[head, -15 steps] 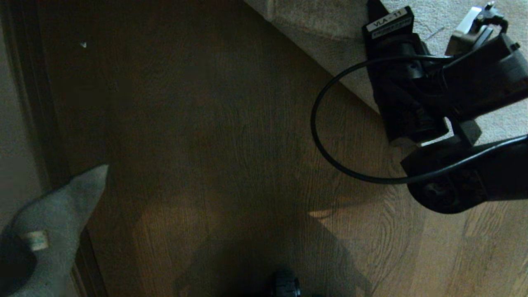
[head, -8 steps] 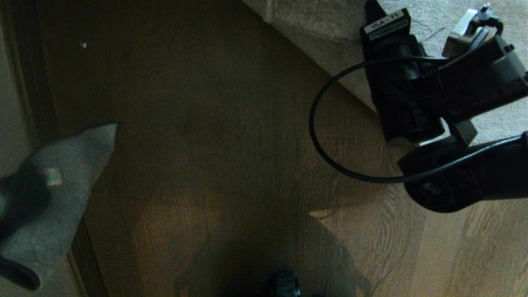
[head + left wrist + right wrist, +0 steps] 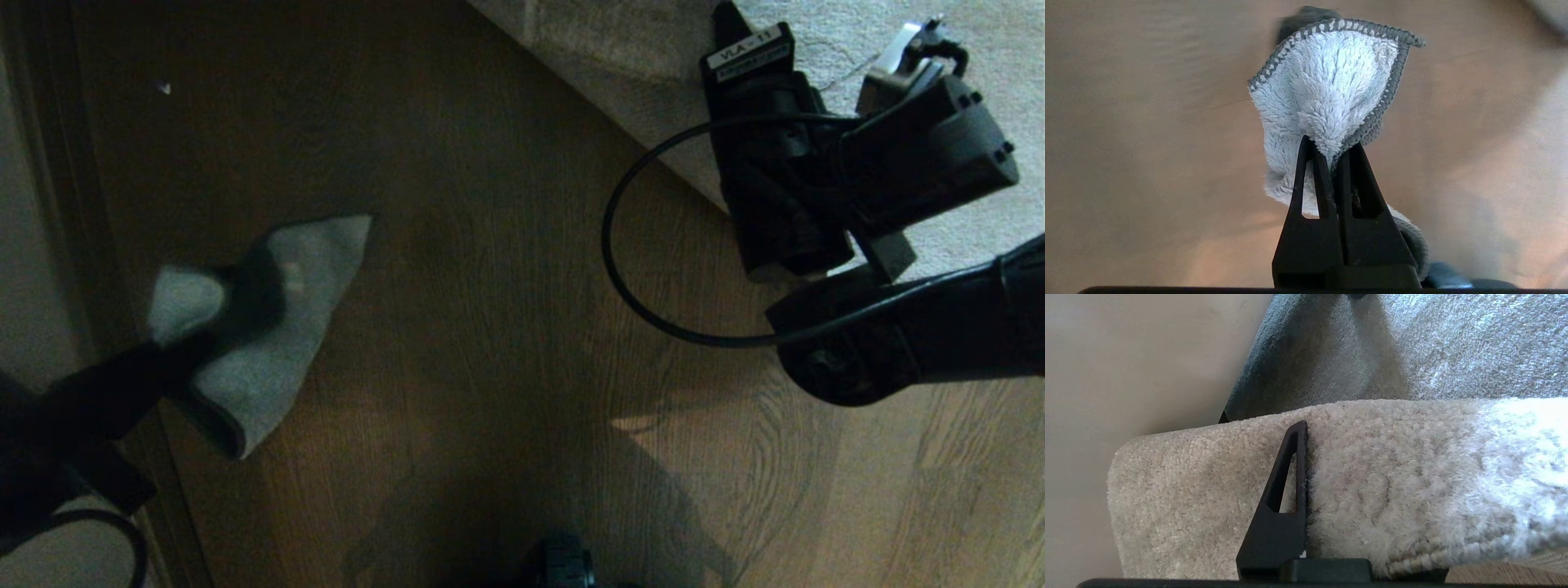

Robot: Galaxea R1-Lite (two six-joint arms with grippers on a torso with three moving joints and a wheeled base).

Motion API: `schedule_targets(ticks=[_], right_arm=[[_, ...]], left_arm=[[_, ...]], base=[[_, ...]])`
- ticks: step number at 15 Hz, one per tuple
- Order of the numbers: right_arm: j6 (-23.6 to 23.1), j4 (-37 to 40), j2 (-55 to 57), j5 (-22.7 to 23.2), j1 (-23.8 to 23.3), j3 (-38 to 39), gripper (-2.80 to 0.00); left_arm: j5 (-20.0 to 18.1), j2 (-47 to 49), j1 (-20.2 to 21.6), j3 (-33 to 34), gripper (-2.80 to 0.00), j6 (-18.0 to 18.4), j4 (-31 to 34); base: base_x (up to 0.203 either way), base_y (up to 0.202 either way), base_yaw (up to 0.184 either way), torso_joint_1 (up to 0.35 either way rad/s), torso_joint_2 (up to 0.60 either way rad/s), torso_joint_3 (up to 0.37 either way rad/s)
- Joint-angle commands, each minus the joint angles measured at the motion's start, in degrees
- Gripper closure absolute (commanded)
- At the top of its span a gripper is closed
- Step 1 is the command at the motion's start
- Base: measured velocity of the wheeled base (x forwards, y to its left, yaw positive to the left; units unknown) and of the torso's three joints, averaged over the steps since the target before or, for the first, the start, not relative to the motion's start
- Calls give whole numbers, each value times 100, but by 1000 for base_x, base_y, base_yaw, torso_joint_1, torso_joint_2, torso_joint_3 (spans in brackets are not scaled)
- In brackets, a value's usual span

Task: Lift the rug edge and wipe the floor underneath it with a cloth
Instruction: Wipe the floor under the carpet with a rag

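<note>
The pale grey cloth (image 3: 286, 343) hangs over the brown plank floor (image 3: 490, 327) at the left of the head view, with my left gripper (image 3: 263, 278) shut on it. The left wrist view shows the cloth (image 3: 1331, 81) pinched between that gripper's (image 3: 1331, 146) two closed fingers. At the upper right, my right gripper (image 3: 725, 18) is shut on the rug edge (image 3: 629, 114). In the right wrist view the beige plush rug edge (image 3: 1392, 477) lies behind one finger (image 3: 1290, 477); the other finger is hidden behind the pile.
A dark strip (image 3: 49, 180) runs along the floor's left side, with a paler surface beyond it. A black cable (image 3: 614, 269) loops from the right arm over the floor. A small white speck (image 3: 165, 87) lies far left. A dark robot part (image 3: 567, 565) shows at the bottom.
My left gripper has swung from the lower left corner up and to the right, carrying the cloth out over the floor. The right gripper has stayed nearly still with the rug edge.
</note>
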Motion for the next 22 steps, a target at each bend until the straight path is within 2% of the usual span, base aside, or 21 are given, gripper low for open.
schedule_targets(ticks=[1,2,5,7,10,16,22], right_arm=[[22,-274,85,-12,-47,-17,0],[22,-274,108,-15,-54,-44,0],[31,-274,171,-15,-59,-131,0],[31,-274,195,-15,-63,-139,0],[92,-274,195,-15,-80,-140,0],[101,-274,178,-15,-177,-140,0],[250,-274,186,-15,-300,-149,0]], left_arm=[[197,1049,-869,-257,0,-87,-281],[419,1380,-1276,-347,0,-151,-484],[1392,2361,-2476,-730,0,-407,-1304],[1810,2990,-2789,-1077,0,-528,-1802],[1995,3696,-2866,-1564,0,-610,-2295],[2285,4842,-2826,-2906,0,-762,-2702],[2294,5367,-2099,-3745,0,-748,-2700]], base=[[0,0,0,0,0,0],[0,0,0,0,0,0],[0,0,0,0,0,0],[0,0,0,0,0,0],[0,0,0,0,0,0],[0,0,0,0,0,0],[0,0,0,0,0,0]])
